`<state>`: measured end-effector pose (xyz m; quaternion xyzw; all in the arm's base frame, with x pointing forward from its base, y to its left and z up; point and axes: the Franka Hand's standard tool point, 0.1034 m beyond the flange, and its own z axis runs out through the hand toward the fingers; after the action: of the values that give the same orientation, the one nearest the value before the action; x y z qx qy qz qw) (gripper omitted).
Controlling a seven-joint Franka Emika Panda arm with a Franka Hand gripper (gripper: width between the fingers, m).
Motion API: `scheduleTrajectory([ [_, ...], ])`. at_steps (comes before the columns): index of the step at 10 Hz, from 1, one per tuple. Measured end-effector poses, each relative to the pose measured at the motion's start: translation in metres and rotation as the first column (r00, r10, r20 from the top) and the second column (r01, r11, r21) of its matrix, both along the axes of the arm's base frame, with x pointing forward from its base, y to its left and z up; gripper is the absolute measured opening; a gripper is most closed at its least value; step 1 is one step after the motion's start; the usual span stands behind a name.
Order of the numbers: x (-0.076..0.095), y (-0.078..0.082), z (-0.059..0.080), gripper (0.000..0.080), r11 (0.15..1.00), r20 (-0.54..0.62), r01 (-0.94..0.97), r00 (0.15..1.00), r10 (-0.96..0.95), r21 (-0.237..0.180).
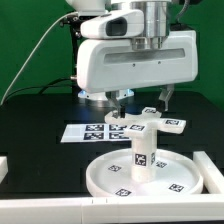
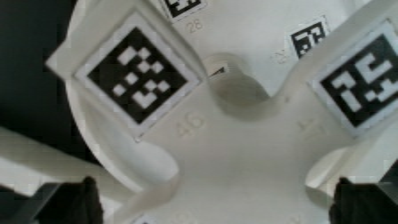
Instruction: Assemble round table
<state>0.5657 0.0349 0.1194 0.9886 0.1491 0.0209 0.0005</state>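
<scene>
Two parts already joined: leg (image 1: 141, 155) upright in round disc (image 1: 110, 180). Foot piece (image 1: 150, 125) sits on top of leg, above disc. Gripper (image 1: 140, 100) hovers above it, jaws spread, empty. Step: fastening foot to leg. Next: descend, straddle foot's hub, close.

Boxy white arm (image 1: 135, 55), dark claw (image 1: 140, 98)

exterior faces arm frontally; wrist looks close onto foot piece (image 2: 231, 120).
</scene>
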Motion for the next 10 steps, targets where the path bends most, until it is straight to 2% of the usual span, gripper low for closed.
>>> scheduleTrajectory([
  [3, -0.004, 0.002, -0.012, 0.0649, 0.999, 0.0, 0.048, 0.999, -0.048, -0.004],
  [8, -0.002, 0.006, -0.017, 0.0649, 0.998, -0.003, 0.06, 0.998, -0.06, -0.011],
  [9, -0.002, 0.006, -0.018, 0.0515, 0.997, -0.003, 0.082, 0.997, -0.082, -0.01],
  [10, -0.002, 0.006, -0.017, 0.0515, 0.994, -0.002, 0.11, 0.994, -0.11, -0.008],
])
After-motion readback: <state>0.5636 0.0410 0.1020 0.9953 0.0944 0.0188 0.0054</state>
